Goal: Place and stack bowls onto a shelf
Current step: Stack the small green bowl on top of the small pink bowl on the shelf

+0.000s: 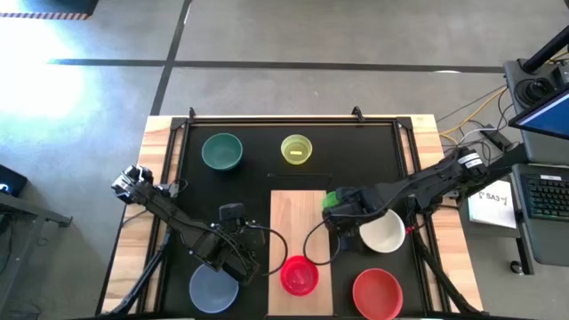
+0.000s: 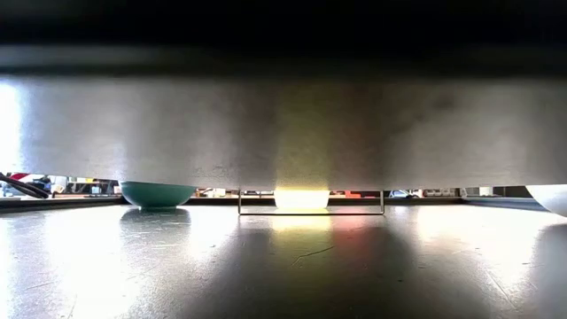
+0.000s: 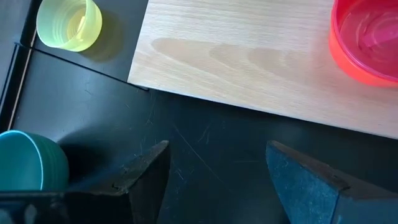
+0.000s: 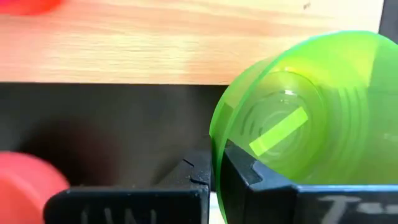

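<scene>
The green bowl [image 4: 298, 112] is pinched by its rim in the right gripper [image 1: 336, 206], at the shelf's [image 1: 298, 222] right edge. Only the magenta bowl [image 1: 299, 276] sits on the shelf so far; the teal [image 1: 221, 151], yellow [image 1: 296, 149], white [image 1: 383, 231], red [image 1: 377, 292] and grey-blue [image 1: 213, 288] bowls remain on the table. The board's far half is bare, leaving room to set down. The left gripper [image 1: 238, 258] waits empty, fingers apart, beside the shelf's left edge.

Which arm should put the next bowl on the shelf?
Right. Its tool is shut on the green bowl at the shelf's edge; the left tool is open and holds nothing.
</scene>
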